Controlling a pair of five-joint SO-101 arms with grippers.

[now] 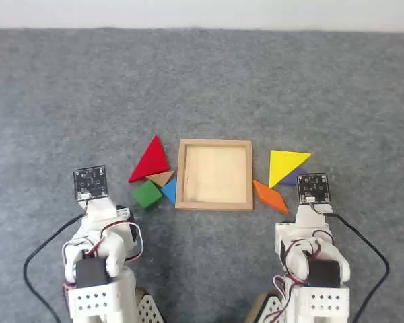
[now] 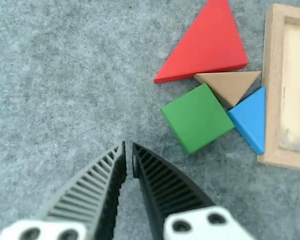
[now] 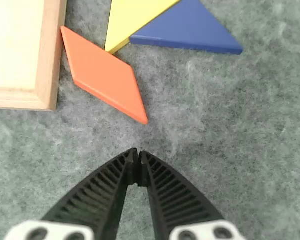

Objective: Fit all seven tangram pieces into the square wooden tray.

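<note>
The square wooden tray (image 1: 215, 202) lies in the middle of the grey mat with nothing inside. On its left lie a red triangle (image 1: 150, 160), a tan triangle (image 1: 161, 177), a green square (image 1: 147, 194) and a blue triangle (image 1: 170, 190). On its right lie a yellow triangle (image 1: 285, 165), an orange parallelogram (image 1: 270, 196) and a dark blue triangle (image 1: 291, 180) partly under the right arm's camera board. My left gripper (image 2: 128, 147) is shut, short of the green square (image 2: 197, 118). My right gripper (image 3: 138, 151) is shut, just short of the orange parallelogram (image 3: 103, 74).
Both arm bases stand at the near edge of the mat, with cables looping beside them. Open grey mat stretches beyond the tray and out to both sides. A pale wall strip runs along the far edge.
</note>
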